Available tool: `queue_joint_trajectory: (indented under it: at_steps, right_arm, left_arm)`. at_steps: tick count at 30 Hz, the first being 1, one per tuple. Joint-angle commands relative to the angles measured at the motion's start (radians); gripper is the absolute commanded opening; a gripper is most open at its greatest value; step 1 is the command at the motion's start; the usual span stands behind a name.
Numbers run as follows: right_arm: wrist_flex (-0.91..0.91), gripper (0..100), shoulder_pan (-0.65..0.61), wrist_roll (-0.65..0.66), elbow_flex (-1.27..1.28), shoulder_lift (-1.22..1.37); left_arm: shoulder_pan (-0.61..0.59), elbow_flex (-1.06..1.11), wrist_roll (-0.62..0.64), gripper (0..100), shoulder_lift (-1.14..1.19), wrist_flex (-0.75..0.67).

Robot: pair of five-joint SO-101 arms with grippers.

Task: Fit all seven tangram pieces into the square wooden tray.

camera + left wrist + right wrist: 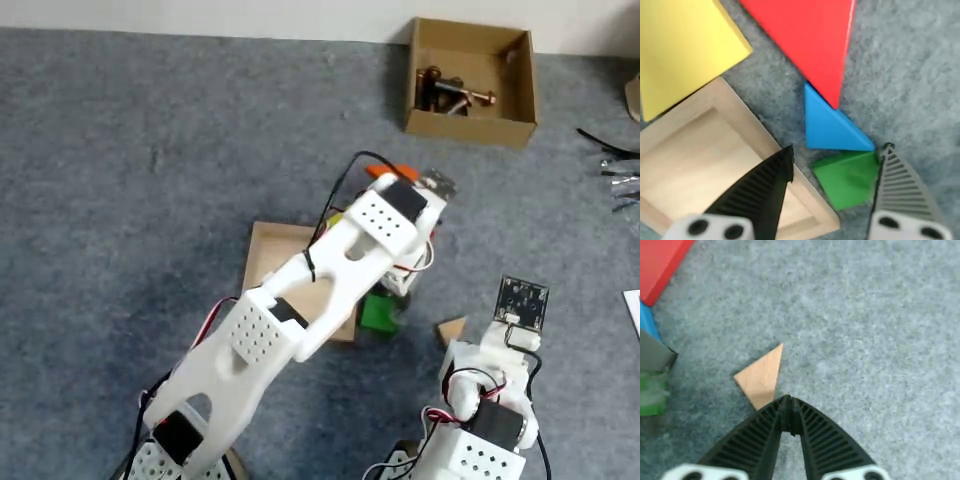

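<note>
We see the left gripper [838,151] spread wide over the green piece [847,177], which lies on the carpet [910,75] just beside the near right corner of the wooden tray [747,117]. One finger hangs above the tray's rim, the other at the piece's right side. The blue triangle [827,127] touches the green piece, and the red triangle [810,35] appears to touch the blue. The right gripper [789,405], fingers pressed together on nothing, sits near the wooden triangle [761,376] further right. We judge two risks: on descent the finger over the rim could land on it and block the grasp, or the closing fingers could shove green into blue
</note>
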Motion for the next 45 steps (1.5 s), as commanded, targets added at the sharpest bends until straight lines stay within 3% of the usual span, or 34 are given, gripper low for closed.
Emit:
queue_joint_trajectory:
  at_steps: [1, 6, 13, 26, 39, 45]
  right_arm:
    - [0.005, 0.5, 0.010, -0.011, 0.150, -0.005]
    - [0.005, 0.5, 0.010, -0.011, 0.150, -0.005]
    - [0.005, 0.5, 0.010, -0.011, 0.150, -0.005]
    - [0.005, 0.5, 0.008, -0.014, 0.150, -0.005]
    - [0.005, 0.5, 0.008, -0.014, 0.150, -0.005]
    - [0.005, 0.5, 0.008, -0.014, 0.150, -0.005]
  left_arm:
    - [-0.002, -0.016, 0.028, 26, -0.019, -0.006]
    - [-0.012, -0.054, 0.063, 26, -0.033, 0.008]
    - [-0.074, -0.128, -0.244, 26, -0.031, -0.002]
    - [-0.105, -0.156, -0.618, 26, -0.028, -0.087]
    - [-0.203, -0.153, -0.632, 26, -0.022, -0.244]
    - [-0.206, -0.159, -0.637, 26, 0.082, -0.391]
